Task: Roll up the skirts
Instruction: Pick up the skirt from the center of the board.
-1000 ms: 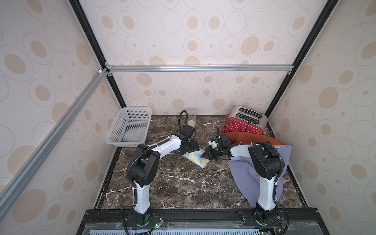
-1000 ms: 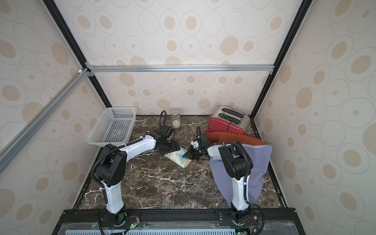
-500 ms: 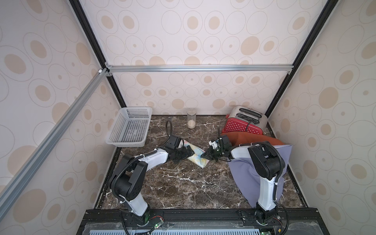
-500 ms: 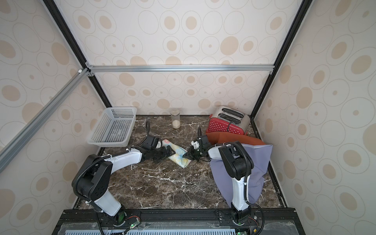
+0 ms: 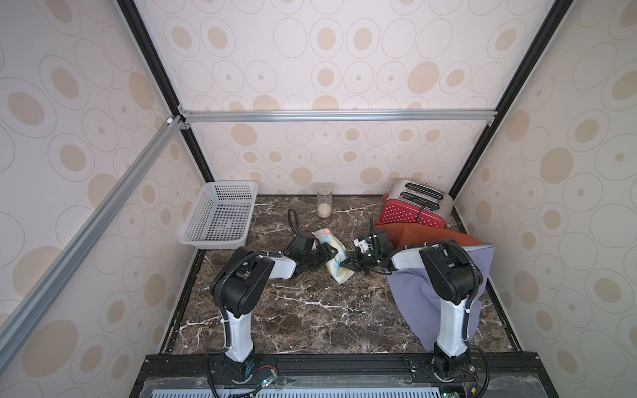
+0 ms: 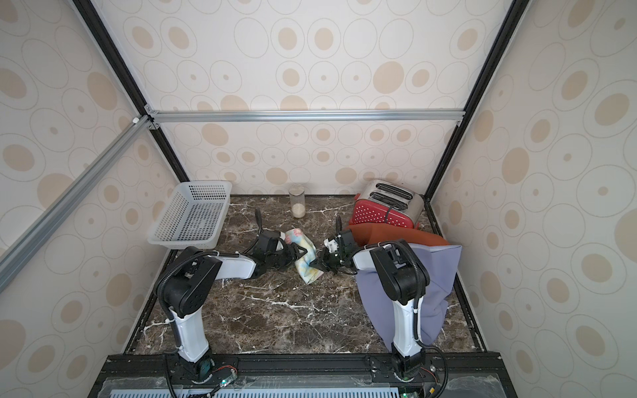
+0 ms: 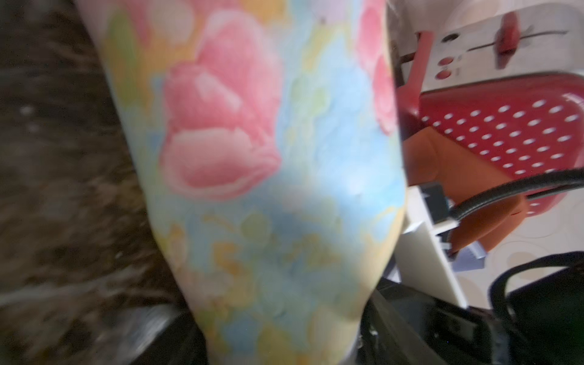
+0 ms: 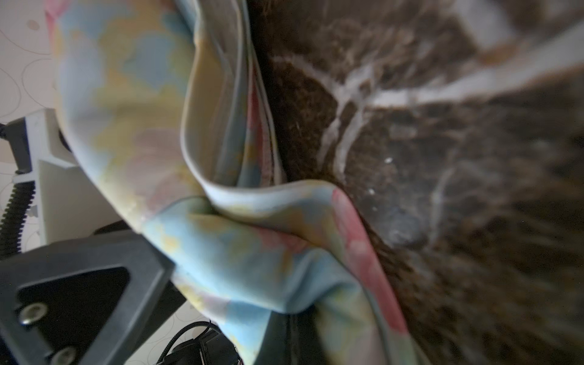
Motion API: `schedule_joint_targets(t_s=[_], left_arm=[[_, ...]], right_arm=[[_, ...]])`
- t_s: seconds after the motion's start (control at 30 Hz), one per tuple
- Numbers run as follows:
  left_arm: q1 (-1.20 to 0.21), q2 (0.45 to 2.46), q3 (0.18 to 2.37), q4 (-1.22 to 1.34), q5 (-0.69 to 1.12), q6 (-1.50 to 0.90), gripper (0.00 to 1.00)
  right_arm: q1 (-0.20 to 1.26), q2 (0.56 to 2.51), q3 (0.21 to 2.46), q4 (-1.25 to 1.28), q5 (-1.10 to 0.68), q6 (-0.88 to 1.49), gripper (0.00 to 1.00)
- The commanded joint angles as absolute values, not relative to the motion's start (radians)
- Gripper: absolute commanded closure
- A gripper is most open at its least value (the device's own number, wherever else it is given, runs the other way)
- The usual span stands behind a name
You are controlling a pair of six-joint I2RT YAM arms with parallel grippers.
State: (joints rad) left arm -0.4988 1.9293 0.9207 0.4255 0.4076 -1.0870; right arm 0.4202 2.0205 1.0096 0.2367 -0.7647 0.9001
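The right claw (image 5: pixel 349 264) is pinched tight on the right-hand edge of the pale floral cloth skirt (image 5: pixel 339 272). The skirt is a loose roll lying centre frame on the dark marble tabletop (image 5: pixel 293 310). The left claw (image 5: pixel 329 253) straddles that roll, but the wrist view is blurred and I cannot tell whether it squeezes. At right, the rust-orange cloth skirt (image 5: pixel 420 234) lies just before the red dotted toaster (image 5: pixel 410 213), and the lavender cloth skirt (image 5: pixel 413 296) lies below it.

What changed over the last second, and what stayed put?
The left gripper turned and dipped a little over the floral skirt; whether its jaws grip it is unclear. The right gripper stayed shut on the skirt's other edge. The orange skirt and purple skirt are unmoved.
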Motion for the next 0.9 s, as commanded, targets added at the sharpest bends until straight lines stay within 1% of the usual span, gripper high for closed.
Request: schedule_joint_targets(t_s=[0.0, 0.07, 0.13, 0.2, 0.27, 0.3, 0.4, 0.43, 0.5, 0.6, 0.67, 0.77, 0.87], left_arm=[[-0.511, 2.007, 0.936, 0.369, 0.330, -1.087, 0.52], [-0.509, 2.026, 0.968, 0.360, 0.310, -1.067, 0.56], [-0.505, 2.050, 0.998, 0.381, 0.317, -1.056, 0.57], [-0.505, 2.064, 1.019, 0.399, 0.320, -1.041, 0.70], [-0.504, 2.068, 1.037, 0.395, 0.309, -1.020, 0.85], [-0.501, 2.063, 1.041, 0.392, 0.303, -1.016, 0.91], [-0.494, 2.030, 1.041, 0.384, 0.267, -1.006, 1.00], [-0.492, 2.018, 1.048, 0.368, 0.259, -0.998, 1.00], [-0.492, 1.997, 1.079, 0.303, 0.239, -0.968, 1.00], [-0.491, 1.959, 1.102, 0.248, 0.190, -0.941, 1.00], [-0.490, 1.925, 1.115, 0.212, 0.154, -0.925, 1.00], [-0.486, 1.875, 1.149, 0.135, 0.096, -0.882, 1.00], [-0.464, 1.824, 1.183, 0.058, 0.050, -0.846, 1.00]], right_arm=[[0.428, 2.100, 0.967, 0.093, -0.669, 0.900, 1.00], [0.429, 2.103, 0.971, 0.086, -0.670, 0.896, 1.00], [0.428, 2.105, 0.981, 0.070, -0.665, 0.891, 1.00], [0.427, 2.104, 0.983, 0.065, -0.664, 0.890, 1.00], [0.426, 2.099, 0.986, 0.063, -0.669, 0.886, 1.00], [0.424, 2.093, 0.984, 0.063, -0.667, 0.886, 1.00], [0.422, 2.034, 0.961, 0.086, -0.657, 0.886, 1.00], [0.422, 2.008, 0.951, 0.098, -0.653, 0.889, 1.00], [0.416, 1.951, 0.917, 0.143, -0.658, 0.901, 0.97], [0.405, 1.864, 0.844, 0.260, -0.679, 0.956, 0.85], [0.390, 1.806, 0.788, 0.339, -0.688, 1.002, 0.82], [0.354, 1.750, 0.713, 0.429, -0.708, 1.060, 0.80], [0.336, 1.715, 0.669, 0.440, -0.714, 1.063, 0.79]])
